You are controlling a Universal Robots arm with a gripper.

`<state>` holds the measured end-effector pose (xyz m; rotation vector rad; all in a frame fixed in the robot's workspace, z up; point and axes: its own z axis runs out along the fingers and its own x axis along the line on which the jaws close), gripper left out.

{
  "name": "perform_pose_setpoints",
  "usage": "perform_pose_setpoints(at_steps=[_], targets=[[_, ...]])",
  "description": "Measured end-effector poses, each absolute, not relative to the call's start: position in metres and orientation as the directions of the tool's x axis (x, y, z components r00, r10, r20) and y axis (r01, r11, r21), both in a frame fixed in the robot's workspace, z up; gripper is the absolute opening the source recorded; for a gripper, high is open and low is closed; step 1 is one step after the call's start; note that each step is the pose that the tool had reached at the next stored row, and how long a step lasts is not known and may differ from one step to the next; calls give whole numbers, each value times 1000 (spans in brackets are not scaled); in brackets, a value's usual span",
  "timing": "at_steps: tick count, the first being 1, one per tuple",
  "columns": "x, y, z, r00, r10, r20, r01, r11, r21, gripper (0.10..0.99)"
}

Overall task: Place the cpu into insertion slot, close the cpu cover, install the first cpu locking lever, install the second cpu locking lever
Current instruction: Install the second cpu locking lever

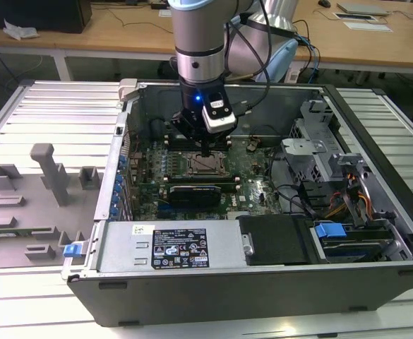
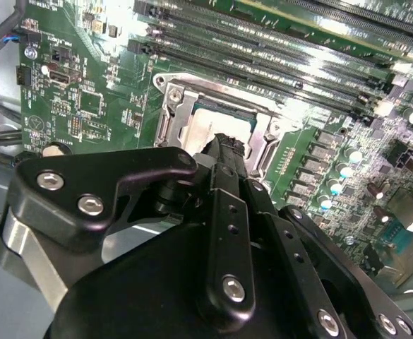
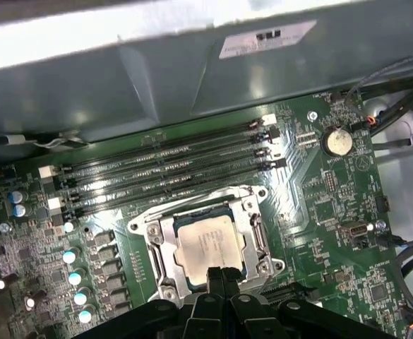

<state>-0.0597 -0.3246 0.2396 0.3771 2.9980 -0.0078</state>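
Hovering just over the cpu (image 3: 207, 247), the gripper (image 3: 222, 277) has its fingers pressed together, holding nothing. Long black memory slots (image 3: 171, 173) run beside the insertion slot (image 3: 155, 265), whose cpu cover (image 3: 253, 233) lies down around the chip.

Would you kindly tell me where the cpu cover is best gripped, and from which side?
Probably one side bar of the cpu cover, pinched from straight above: it lies flat around the cpu, so only the thin bar between window and outer edge offers opposing faces. The hinge side is unclear.
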Motion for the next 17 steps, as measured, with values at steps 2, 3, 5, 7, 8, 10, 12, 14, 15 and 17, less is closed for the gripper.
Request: perform_pose_setpoints(at_steps=[2, 3, 5, 7, 8, 10, 12, 14, 15, 17], targets=[[-60, -327, 240, -962, 246, -119, 247, 969, 10, 106], [-60, -329, 240, -962, 246, -119, 247, 969, 10, 106], [-60, -334, 240, -962, 246, -119, 247, 969, 10, 106], [-60, -341, 240, -962, 246, -119, 247, 969, 10, 106], [-60, -346, 240, -962, 246, -119, 247, 969, 10, 106], [-60, -355, 240, -962, 246, -119, 247, 969, 10, 106], [-61, -356, 239, -962, 246, -119, 247, 969, 10, 106], [-63, -357, 236, -965, 234, -119, 234, 972, 13, 106], [-64, -357, 234, -966, 229, -119, 229, 973, 13, 106], [-64, -357, 234, -967, 225, -118, 225, 974, 13, 106]])
